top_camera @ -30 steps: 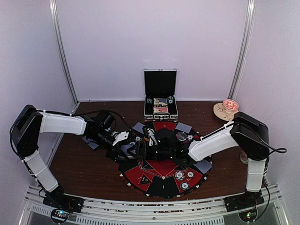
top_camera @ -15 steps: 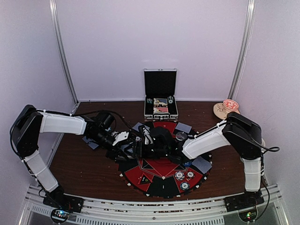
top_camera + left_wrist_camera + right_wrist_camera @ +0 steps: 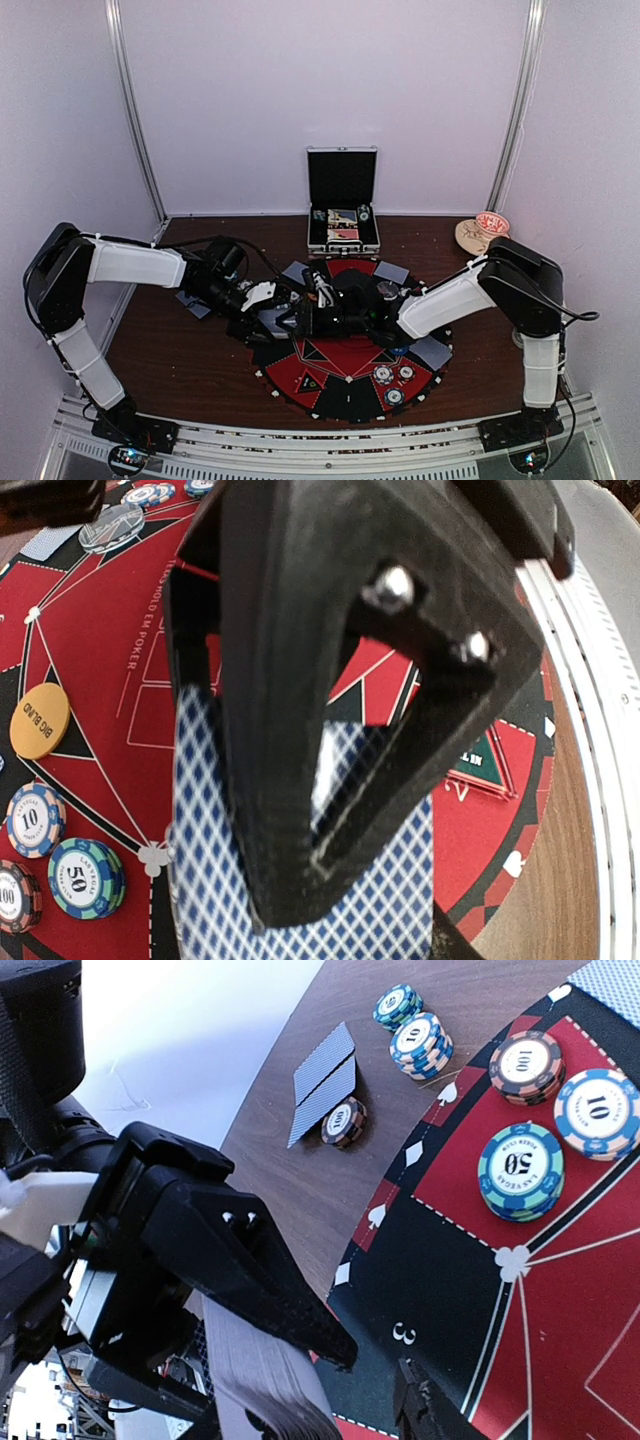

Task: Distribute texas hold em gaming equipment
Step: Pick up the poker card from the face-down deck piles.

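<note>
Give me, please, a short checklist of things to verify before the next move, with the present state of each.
1. Left tool is shut on the deck: ok.
2. Right tool has hold of a single card: cannot tell, its fingertips are mostly hidden.
3. The deck's outer card shows its patterned back, not its face: ok.
4. Two cards on the table lie face down beside a chip stack: ok.
5. The 50 chips on the mat lie apart from both tools: ok.

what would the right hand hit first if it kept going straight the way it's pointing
Most likely the deck of cards pinched in the left hand, directly ahead, though depth is unclear.
</note>
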Robot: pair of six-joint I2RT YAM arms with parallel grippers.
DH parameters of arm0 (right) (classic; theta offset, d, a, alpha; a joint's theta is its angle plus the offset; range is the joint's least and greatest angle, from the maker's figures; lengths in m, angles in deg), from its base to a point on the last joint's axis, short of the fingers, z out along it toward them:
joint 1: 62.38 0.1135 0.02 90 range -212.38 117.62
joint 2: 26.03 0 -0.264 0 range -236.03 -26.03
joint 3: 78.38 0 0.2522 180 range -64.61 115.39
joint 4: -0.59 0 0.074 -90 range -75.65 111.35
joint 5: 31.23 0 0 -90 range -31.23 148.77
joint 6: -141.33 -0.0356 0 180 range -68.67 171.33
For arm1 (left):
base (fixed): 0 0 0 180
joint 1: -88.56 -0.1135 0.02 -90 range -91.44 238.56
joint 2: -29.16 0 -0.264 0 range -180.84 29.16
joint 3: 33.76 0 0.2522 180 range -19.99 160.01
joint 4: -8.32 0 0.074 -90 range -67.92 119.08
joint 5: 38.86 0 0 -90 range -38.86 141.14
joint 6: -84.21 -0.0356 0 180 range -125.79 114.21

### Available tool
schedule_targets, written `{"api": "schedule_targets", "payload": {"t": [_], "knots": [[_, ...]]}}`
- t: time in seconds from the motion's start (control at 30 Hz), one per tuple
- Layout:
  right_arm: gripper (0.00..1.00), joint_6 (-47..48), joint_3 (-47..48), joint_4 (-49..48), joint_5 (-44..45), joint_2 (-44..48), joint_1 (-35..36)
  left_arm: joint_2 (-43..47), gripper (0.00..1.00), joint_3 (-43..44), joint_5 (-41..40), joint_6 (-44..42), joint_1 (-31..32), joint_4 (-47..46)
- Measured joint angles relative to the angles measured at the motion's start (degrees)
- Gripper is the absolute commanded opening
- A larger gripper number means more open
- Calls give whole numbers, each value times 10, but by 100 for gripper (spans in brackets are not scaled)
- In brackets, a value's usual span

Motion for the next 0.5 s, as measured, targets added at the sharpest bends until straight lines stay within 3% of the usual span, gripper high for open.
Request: {"api": "schedule_targets", "payload": {"t": [0.2, 0.43, 0.5], "knots": [[29, 10, -17, 19, 5, 30, -3, 0, 45, 0, 0, 0, 0, -1], [0, 19, -35, 23, -4, 58, -4, 0, 46, 0, 0, 0, 0, 0], [0, 18, -41, 19, -9, 64, -5, 0, 46, 0, 1, 0, 0, 0]]}}
